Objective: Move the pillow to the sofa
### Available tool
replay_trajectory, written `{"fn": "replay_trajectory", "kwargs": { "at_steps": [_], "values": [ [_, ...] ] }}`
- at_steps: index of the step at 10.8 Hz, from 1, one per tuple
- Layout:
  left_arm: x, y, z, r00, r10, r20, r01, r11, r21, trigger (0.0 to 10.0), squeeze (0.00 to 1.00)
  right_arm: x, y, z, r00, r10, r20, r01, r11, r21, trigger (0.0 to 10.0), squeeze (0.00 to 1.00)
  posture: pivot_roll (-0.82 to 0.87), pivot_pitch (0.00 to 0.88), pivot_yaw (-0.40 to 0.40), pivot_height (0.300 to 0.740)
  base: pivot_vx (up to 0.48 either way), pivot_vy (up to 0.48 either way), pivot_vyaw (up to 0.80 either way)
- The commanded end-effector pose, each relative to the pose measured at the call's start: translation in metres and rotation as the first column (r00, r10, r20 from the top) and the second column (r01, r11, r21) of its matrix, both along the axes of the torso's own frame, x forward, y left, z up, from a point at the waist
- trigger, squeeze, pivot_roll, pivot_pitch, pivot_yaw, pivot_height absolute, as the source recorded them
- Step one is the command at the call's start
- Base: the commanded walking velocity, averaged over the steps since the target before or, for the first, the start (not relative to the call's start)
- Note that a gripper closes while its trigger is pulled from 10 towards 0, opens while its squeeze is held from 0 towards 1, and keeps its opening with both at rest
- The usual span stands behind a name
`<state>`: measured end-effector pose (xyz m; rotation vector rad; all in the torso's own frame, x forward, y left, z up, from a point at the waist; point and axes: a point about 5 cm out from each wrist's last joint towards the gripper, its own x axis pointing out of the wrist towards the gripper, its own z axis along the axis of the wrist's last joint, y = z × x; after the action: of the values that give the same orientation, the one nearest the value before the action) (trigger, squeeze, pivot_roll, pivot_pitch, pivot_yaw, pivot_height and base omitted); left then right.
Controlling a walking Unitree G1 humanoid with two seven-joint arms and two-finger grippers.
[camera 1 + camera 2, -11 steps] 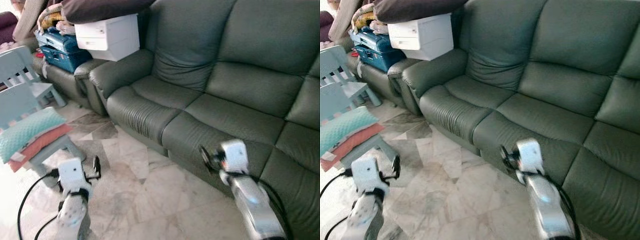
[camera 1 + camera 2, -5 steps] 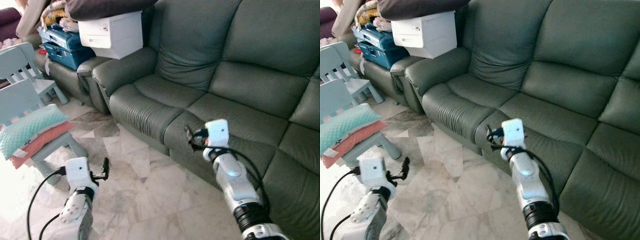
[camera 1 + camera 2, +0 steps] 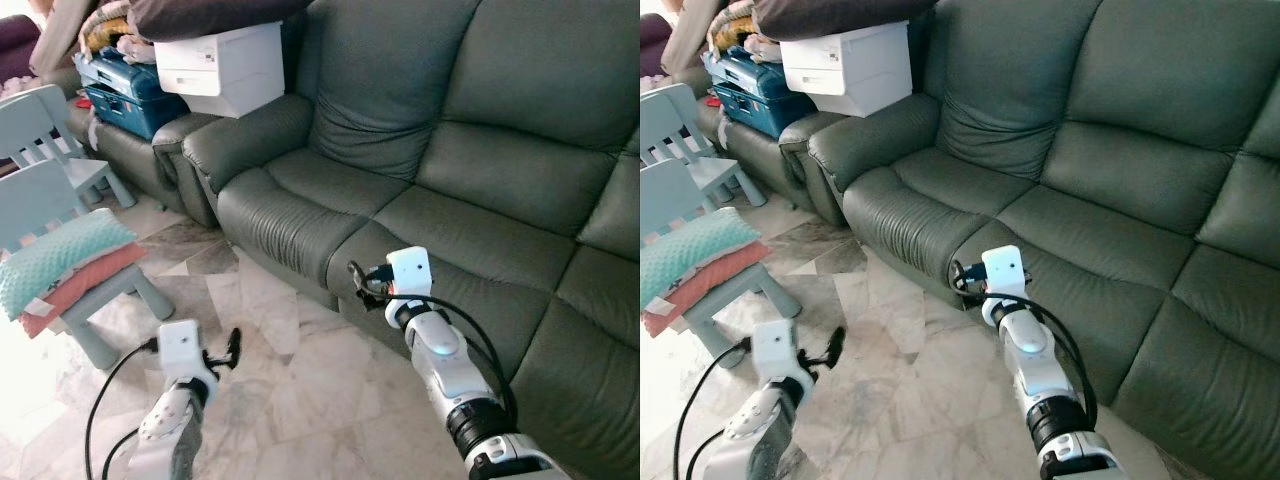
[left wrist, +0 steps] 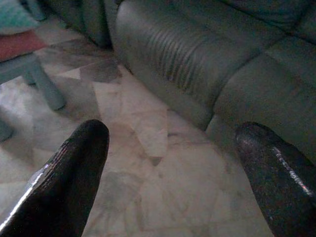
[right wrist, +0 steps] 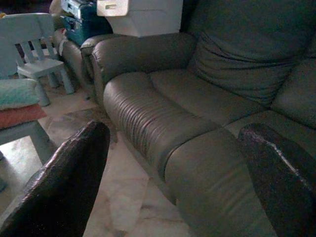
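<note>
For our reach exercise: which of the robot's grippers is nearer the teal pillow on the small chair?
Left. The left gripper hangs over the floor just beside the chair holding the teal pillow; the right gripper is farther off, at the sofa front.

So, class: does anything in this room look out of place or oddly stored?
Yes. Two pillows, a teal one on a pink one, sit stacked on a small child's chair instead of on the sofa. Beyond the sofa's arm, a white box and blue cases are piled on another seat.
</note>
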<state>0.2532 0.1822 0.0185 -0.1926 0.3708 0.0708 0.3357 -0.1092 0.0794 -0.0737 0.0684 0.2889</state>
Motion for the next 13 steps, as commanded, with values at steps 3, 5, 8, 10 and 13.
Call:
{"fn": "replay_trajectory", "kwargs": {
  "at_steps": [3, 5, 8, 10, 13],
  "values": [
    [-0.004, 0.011, 0.002, 1.000, 0.022, 0.021, -0.023, 1.000, 0.019, 10.0, 0.00, -0.009, -0.030, -0.010, 0.998, -0.056, -0.020, 0.056, 0.998, 0.008, 10.0, 0.00, -0.15, 0.000, 0.103, 0.740, 0.000, 0.000, 0.00],
    [0.000, 0.008, 0.000, 1.000, -0.014, 0.015, 0.014, 1.000, 0.023, 10.0, 0.00, -0.014, -0.040, -0.018, 0.995, -0.084, -0.050, 0.085, 0.996, 0.009, 10.0, 0.00, -0.16, 0.000, 0.100, 0.740, 0.000, 0.000, 0.00],
    [-0.001, 0.008, 0.000, 1.000, -0.008, 0.018, 0.008, 1.000, 0.027, 10.0, 0.00, -0.028, -0.057, -0.026, 0.989, -0.125, -0.073, 0.127, 0.992, 0.020, 10.0, 0.00, -0.17, 0.000, 0.098, 0.740, 0.000, 0.000, 0.00],
    [0.003, 0.009, 0.000, 0.999, -0.028, 0.027, 0.027, 0.999, 0.040, 10.0, 0.00, -0.028, -0.056, -0.025, 0.990, -0.121, -0.069, 0.122, 0.992, 0.021, 10.0, 0.00, -0.18, 0.000, 0.108, 0.740, 0.000, 0.000, 0.00],
    [0.005, 0.013, 0.005, 0.998, 0.011, 0.060, -0.015, 0.998, 0.062, 10.0, 0.00, -0.028, -0.057, -0.021, 0.990, -0.128, -0.066, 0.130, 0.991, 0.031, 10.0, 0.00, -0.16, 0.000, 0.108, 0.740, 0.000, 0.000, 0.00]
  ]
}}
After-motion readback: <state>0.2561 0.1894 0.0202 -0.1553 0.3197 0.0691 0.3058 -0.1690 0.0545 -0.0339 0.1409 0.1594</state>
